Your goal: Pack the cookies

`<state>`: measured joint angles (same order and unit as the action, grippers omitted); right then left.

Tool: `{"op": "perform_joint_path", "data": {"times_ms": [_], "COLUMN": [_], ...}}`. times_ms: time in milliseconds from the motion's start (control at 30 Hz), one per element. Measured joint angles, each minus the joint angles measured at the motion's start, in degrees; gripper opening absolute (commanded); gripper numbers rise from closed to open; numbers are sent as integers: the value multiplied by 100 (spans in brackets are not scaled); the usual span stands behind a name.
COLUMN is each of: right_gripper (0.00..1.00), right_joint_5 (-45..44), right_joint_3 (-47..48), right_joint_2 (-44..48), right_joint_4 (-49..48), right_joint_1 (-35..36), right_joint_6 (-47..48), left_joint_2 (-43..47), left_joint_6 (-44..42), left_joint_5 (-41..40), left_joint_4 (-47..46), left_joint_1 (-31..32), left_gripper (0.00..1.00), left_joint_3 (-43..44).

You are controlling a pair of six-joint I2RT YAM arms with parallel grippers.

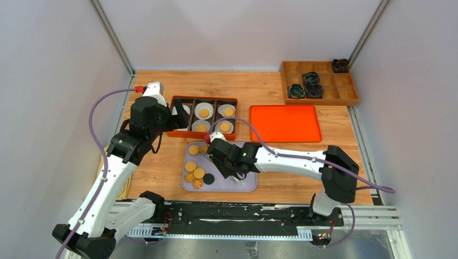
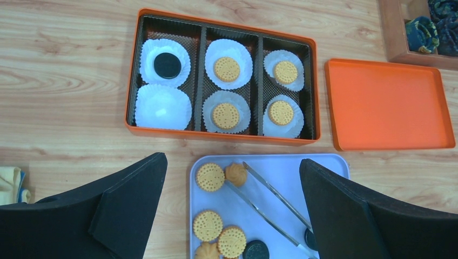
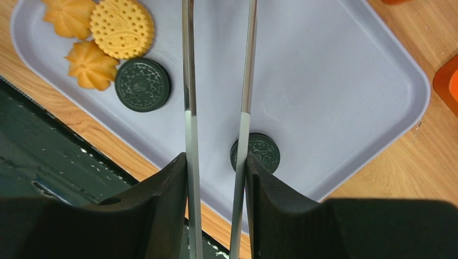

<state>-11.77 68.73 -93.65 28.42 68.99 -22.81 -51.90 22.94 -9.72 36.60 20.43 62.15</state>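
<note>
Several cookies lie on a lavender tray (image 1: 237,183): golden rounds (image 2: 209,177), swirl cookies (image 2: 236,174) and black ones (image 3: 142,84). My right gripper (image 3: 216,159) is shut on metal tongs (image 3: 189,81), whose two tips stand either side of the swirl cookie at the tray's far left corner. The orange box (image 2: 221,136) behind the tray holds white paper cups. One cup has a black cookie (image 2: 167,65), several have golden cookies (image 2: 227,68), and one (image 2: 163,107) is empty. My left gripper (image 2: 232,159) hangs open above the box's left end, holding nothing.
An orange lid (image 1: 284,123) lies right of the box. A wooden compartment tray (image 1: 345,86) with dark items sits at the back right. A yellow cloth (image 2: 11,183) lies at the left. A black rail (image 1: 232,213) runs along the near edge.
</note>
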Motion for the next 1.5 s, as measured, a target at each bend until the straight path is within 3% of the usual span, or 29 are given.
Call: {"op": "perform_joint_path", "data": {"times_ms": [567, 900, 1500], "right_gripper": [6, 5, 5], "right_joint_5": [-52, -66, 584], "right_joint_3": [850, 2354, 3727], "right_joint_2": [564, -793, -2214], "right_joint_4": [271, 173, 59], "right_joint_1": [-9, -378, -855], "right_joint_6": [343, 911, 1196], "left_joint_2": [31, 101, 247], "left_joint_6": [0, -50, -197], "left_joint_5": [-153, -422, -686], "left_joint_4": [131, 319, 470], "left_joint_1": [0, 0, 0], "left_gripper": [100, 100, 100], "left_joint_3": [216, 560, 557]}}
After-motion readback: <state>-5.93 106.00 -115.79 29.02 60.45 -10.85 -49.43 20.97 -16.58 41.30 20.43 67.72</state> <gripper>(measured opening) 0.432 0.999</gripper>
